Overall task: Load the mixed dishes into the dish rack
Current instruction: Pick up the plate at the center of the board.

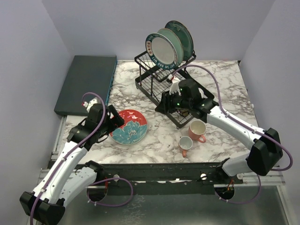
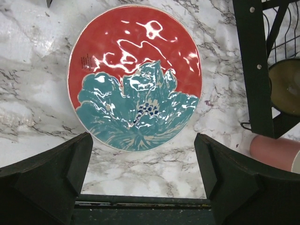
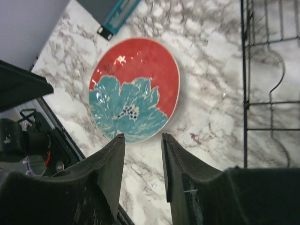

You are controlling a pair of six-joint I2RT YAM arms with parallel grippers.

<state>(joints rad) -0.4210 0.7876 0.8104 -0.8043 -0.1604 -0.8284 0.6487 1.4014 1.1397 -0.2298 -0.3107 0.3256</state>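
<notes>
my left gripper (image 2: 143, 138) stands wide open, its two dark fingers spread to either side with nothing between them, just at the near-left rim of the red and teal plate (image 1: 129, 126). that plate lies flat on the marble table (image 1: 225, 84), face up, near and left of the rack (image 1: 154, 80) and apart from it. my right gripper (image 3: 141, 138) is open only to a narrow gap and holds nothing; through the gap i see bare marble and the plate's edge. in the top view it hovers at the rack's near right side, high above the table. the rack stands at the far middle of the table with three plates upright on it in a row: a white plate with a blue rim (image 1: 161, 50) nearest, a pale green plate (image 1: 173, 41) behind it, and a dark teal plate (image 1: 184, 33) farthest. a dark bowl (image 2: 287, 87) with a pale inside shows behind the rack's frame; i cannot tell which level it sits on. two pink mugs (image 1: 197, 130) stand upright on the table, near and right of the rack, just beside each other. a dark flat slab (image 1: 86, 82) lies at the far left.
</notes>
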